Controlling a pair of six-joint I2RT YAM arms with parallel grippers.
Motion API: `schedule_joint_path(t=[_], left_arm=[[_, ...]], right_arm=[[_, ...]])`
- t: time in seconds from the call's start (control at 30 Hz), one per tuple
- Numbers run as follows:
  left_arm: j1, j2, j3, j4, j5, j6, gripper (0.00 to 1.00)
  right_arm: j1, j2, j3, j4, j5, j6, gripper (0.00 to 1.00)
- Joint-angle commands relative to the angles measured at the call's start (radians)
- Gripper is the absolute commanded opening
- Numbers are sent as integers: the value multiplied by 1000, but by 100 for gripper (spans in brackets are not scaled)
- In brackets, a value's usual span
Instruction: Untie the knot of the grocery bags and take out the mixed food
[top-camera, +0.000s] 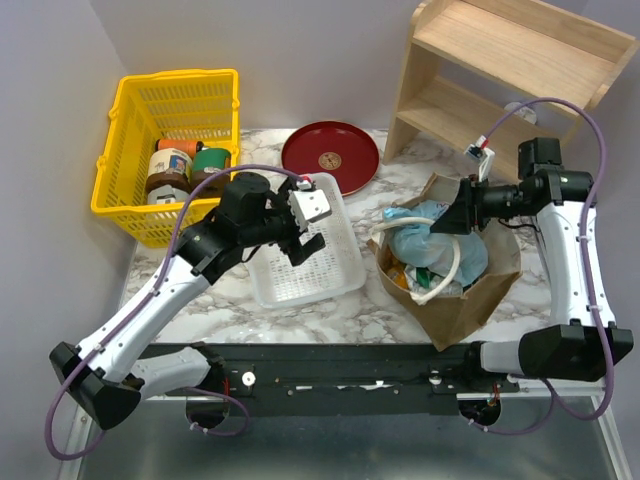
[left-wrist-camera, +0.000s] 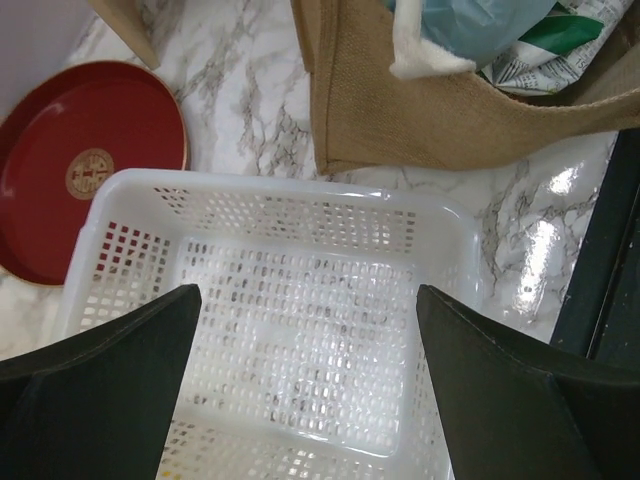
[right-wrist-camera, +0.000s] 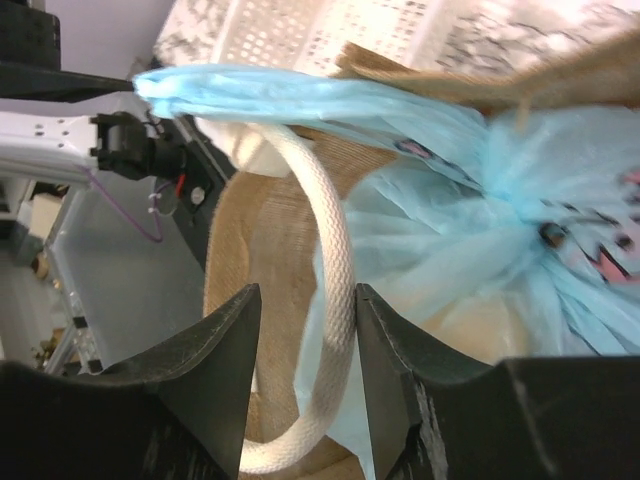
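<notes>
**Right claw at the blue bag, knot not yet undone**

The paper bag stands open-mouthed on the right of the tabletop. The blue bag sits inside it, bulging out of the top. The right claw hangs just over that bundle. Its jaws stand partly apart, and in the wrist view a rope handle of the paper bag runs through the gap, close against one jaw — nothing looks clamped. Beyond the jaws the blue plastic gathers to a tight puckered point, which I take for the knot. One long ear of plastic stretches away from it toward the left of that view.

The left claw hovers over the white basket, jaws wide apart and holding nothing.

The step in hand, as I read it, is the untying. The food is inside the bags, with bits of green, orange and white packaging showing under the blue plastic. The next move calls for the right claw to catch plastic and not rope — a loose ear near the knot, drawn away from the pucker while the bundle is kept down. The thin film may stretch or tear, and the paper bag could drag along unless the left claw comes over to steady it
</notes>
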Motion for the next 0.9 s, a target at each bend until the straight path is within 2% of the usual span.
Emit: schedule_joint_path(t=[0.0, 0.07, 0.17, 0.2, 0.23, 0.37, 0.43, 0.57, 0.67, 0.7, 0.73, 0.8, 0.87], left_arm=[[12, -59, 110, -169, -147, 196, 99], [21, -87, 114, -176, -217, 238, 99], [47, -144, 76, -157, -289, 330, 99], [52, -151, 56, -141, -303, 336, 99], [66, -162, 49, -134, -321, 336, 99], [92, -155, 35, -125, -329, 267, 99], [93, -147, 26, -128, -314, 249, 99], [93, -139, -5, -101, -295, 241, 99], [96, -136, -2, -88, -295, 235, 99], [98, -139, 7, -90, -289, 223, 99], [98, -144, 10, -91, -282, 216, 99], [98, -153, 16, -113, -246, 198, 99], [98, -171, 15, -127, -188, 193, 99]], right_arm=[[114, -5, 90, -145, -96, 17, 51], [258, -25, 144, -116, -97, 55, 51], [427, -77, 152, -2, -109, 199, 51], [462, -87, 143, 37, -130, 298, 52], [521, -91, 138, 65, -144, 331, 55], [613, -67, 170, 82, -80, 299, 61], [633, -56, 184, 85, -78, 299, 70], [809, -6, 236, 89, 52, 239, 77], [817, 73, 368, 83, 214, 233, 77], [819, 89, 411, 86, 371, 189, 77], [800, 99, 445, 105, 441, 184, 76], [739, 96, 442, 163, 471, 181, 74], [621, 106, 427, 171, 453, 193, 72]])
